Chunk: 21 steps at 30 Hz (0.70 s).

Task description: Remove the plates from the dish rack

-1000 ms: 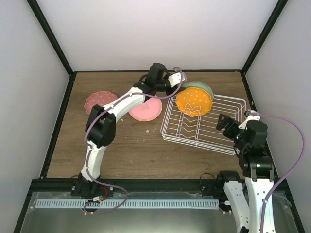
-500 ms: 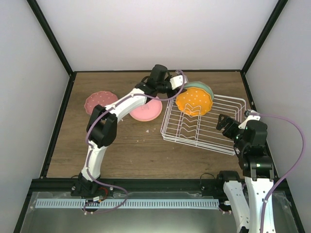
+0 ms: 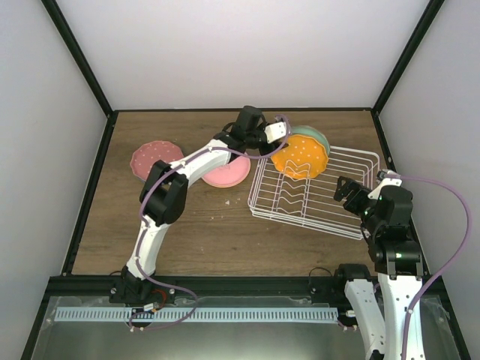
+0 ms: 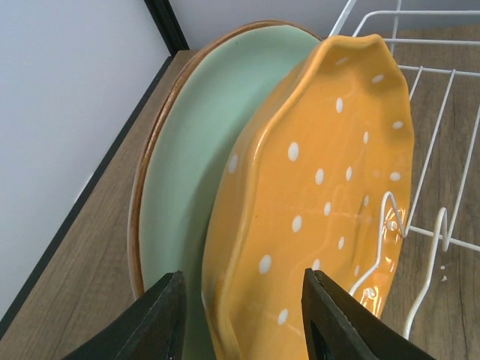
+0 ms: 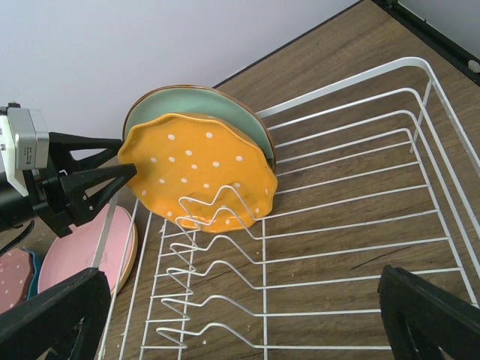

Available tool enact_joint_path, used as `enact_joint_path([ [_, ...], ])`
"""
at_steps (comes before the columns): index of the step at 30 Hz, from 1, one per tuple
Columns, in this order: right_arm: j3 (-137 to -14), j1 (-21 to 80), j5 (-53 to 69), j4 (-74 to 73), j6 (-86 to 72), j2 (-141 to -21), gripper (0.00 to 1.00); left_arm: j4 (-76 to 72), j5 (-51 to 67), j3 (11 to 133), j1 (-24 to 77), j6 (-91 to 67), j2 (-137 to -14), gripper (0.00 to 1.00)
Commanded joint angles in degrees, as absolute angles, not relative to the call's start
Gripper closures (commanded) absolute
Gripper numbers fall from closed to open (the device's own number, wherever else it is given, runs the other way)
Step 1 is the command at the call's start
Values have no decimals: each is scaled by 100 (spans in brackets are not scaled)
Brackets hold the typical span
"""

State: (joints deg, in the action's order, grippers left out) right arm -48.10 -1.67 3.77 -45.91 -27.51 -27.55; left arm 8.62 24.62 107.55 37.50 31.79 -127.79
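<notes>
Plates first: the dotted orange plate [image 3: 300,156] stands on edge in the far left corner of the dish rack [image 3: 315,202], propped among the wire dividers. The mint green plate [image 3: 318,135] stands upright directly behind it. I have the left gripper [image 4: 244,322] at the orange plate's left rim, jaws parted, with one finger on each side of the scalloped edge. I can't tell whether either finger touches it. From the right wrist camera those black fingers sit just at the plate's edge. The right gripper [image 5: 240,322] hangs spread wide over the near right part of the rack, holding nothing, well apart from both plates. On the table [image 3: 195,232] left of the rack, the pink plate [image 3: 225,174] lies flat, partly under the left arm. The dotted maroon plate [image 3: 156,157] lies flat farther left.
</notes>
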Motion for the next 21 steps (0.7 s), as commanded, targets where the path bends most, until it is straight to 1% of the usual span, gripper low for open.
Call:
enact_joint_path([
  [1,-5060,-114,281,-4676,-2707,-2706,0,582,2385,10753,3797,3196,-12943,57],
  [6,-5089,-114,264,-4720,-2684,-2707,0,610,2373,10732,3805,3224,-12998,60],
  [12,-5098,-115,237,-4770,-2679,-2676,0,662,2392,10731,3839,3204,-13029,70],
  [15,-5097,-114,233,-4777,-2672,-2664,0,684,2382,10723,3862,3184,-13036,77],
  [20,-5098,-114,198,-4808,-2675,-2622,0,712,2377,10722,3885,3014,-12946,95],
  [21,-5098,-114,194,-4815,-2676,-2613,0,712,2367,10727,3892,2910,-12917,96],
])
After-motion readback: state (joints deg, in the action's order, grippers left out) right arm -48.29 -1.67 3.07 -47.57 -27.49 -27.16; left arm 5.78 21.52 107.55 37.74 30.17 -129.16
